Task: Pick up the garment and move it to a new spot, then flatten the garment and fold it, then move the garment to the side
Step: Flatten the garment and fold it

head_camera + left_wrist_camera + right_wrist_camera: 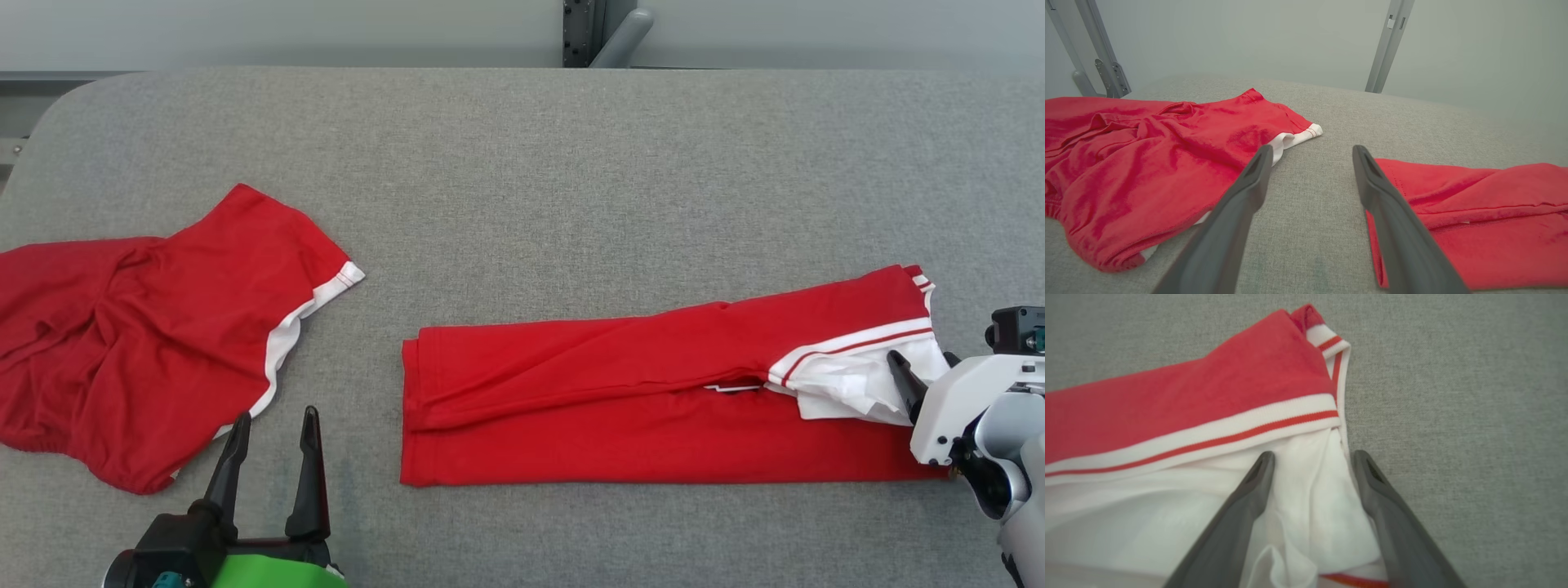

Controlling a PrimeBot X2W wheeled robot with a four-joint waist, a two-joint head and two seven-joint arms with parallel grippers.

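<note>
The folded red garment [620,408] lies lengthwise on the bench [571,204], right of centre.

1. Right gripper [1312,457]: jaws apart, straddling the white lining [1180,506] at the striped-trim end. Close on all layers before lifting.
2. Left gripper [273,420]: jaws apart, beside a crumpled red garment [147,343]. Take the opposite end to keep the fold square.

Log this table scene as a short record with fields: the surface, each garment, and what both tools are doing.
surface: grey padded table
folded garment: red with white trim, lying as a long folded strip at centre-right
crumpled garment: red with white trim, bunched at the left
left tool: open, over bare table between the two garments
right tool: open, fingers either side of the white fabric at the folded garment's right end
</note>
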